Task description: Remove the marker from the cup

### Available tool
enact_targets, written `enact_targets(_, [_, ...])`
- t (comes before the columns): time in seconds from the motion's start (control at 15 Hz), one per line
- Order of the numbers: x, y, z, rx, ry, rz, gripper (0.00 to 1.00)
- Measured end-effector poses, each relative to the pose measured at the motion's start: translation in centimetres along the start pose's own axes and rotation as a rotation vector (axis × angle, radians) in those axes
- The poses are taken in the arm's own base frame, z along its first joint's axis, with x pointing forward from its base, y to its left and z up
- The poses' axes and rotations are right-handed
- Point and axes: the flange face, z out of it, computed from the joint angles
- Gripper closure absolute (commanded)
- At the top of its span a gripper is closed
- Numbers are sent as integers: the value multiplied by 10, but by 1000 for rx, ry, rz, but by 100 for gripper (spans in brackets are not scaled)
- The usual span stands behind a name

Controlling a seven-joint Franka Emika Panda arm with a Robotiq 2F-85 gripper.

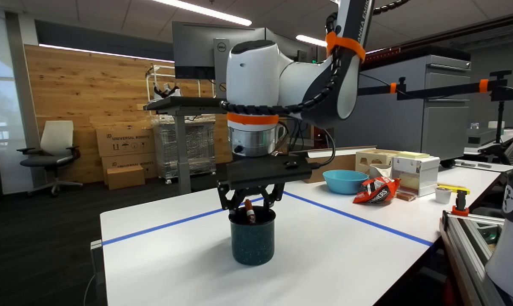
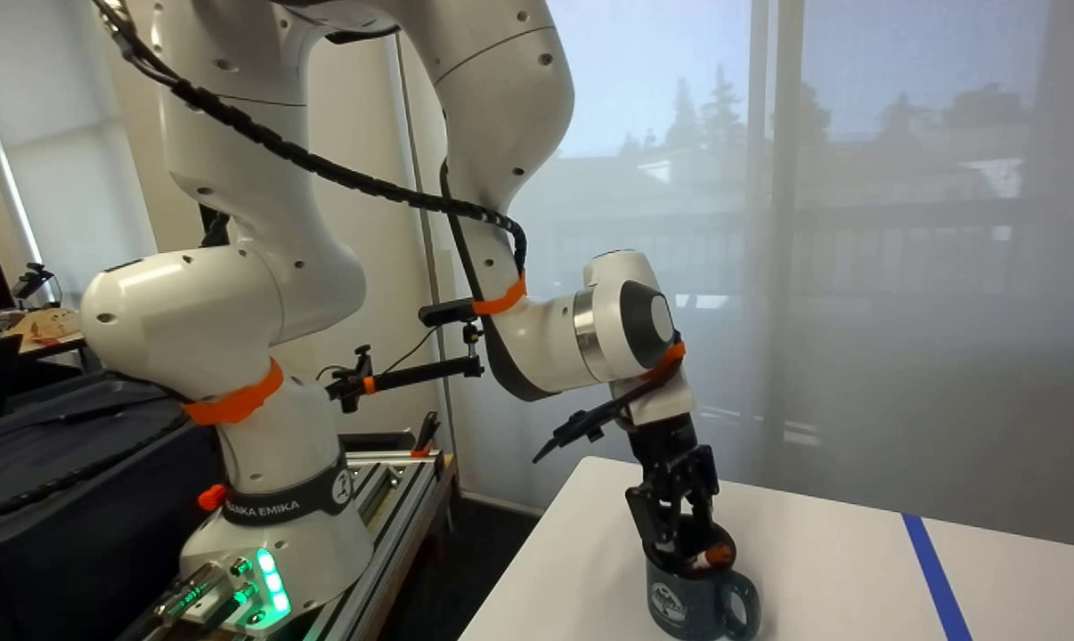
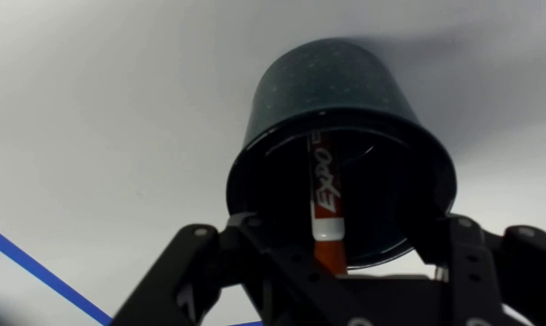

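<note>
- Marker (image 3: 328,185): inside the cup (image 1: 253,244), leaning, its orange-brown end above the rim; removal not yet done.
- Cup: upright on the worktop (image 1: 333,250).
- Claw (image 1: 251,209): fingers apart at the cup's mouth, marker between them, ungripped.
- Approach looks about finished; closing, lifting and clearing the rim seem left.

Cup (image 3: 325,81) glossy (speckled, enamel-like); marker (image 3: 326,185) smooth plastic.

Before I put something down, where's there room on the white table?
In an exterior view, the white table looks bare on both sides of the cup, out to the blue tape. Past the tape, it's crowded around the blue bowl, red bag and boxes. The cup's mouth is crowded too: marker inside, tool at the rim.
</note>
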Motion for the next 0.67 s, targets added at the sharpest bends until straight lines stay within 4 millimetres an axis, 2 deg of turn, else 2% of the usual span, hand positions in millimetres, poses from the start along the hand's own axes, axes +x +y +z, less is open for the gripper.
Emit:
enact_targets(0.07, [0,0,3,6,-1,-14,34])
enact_targets(0.6, [7,-3,16,32,-12,-62,99])
enact_targets(0.67, [7,-4,16,35,-12,-62,100])
